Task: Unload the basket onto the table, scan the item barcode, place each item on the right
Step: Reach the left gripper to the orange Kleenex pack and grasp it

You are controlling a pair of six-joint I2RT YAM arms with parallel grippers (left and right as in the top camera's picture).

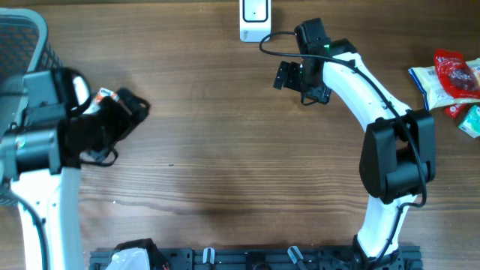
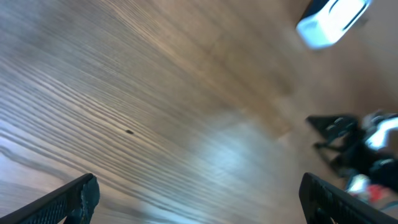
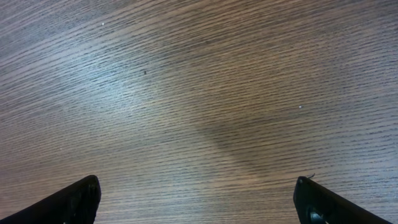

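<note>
Packaged items for scanning lie at the desk's right edge, close beside the right arm. They are a red and white packet and, just toward the near edge from it, a green and white one partly cut off by the frame. I see nothing touching either.

Overhead view, left to right:

(a) A grey mesh basket sits at the far left corner of the wooden desk.

(b) The left gripper is just beside the basket, near the left edge, and points toward the middle of the desk. A small white and orange object shows close behind it, and I cannot identify it.

(c) A white barcode scanner stands at the far edge, slightly right of centre.

(d) The right gripper is near the scanner on its right, apart from it and over bare wood.

Left wrist view: the two dark fingers stand spread wide with only wood grain between them, so I read this gripper as released and empty. The scanner appears blurred at the upper right.

Right wrist view: the fingers are likewise spread to the frame's lower corners. Only bare desk lies between them, so this gripper is also released and grasping nothing.
</note>
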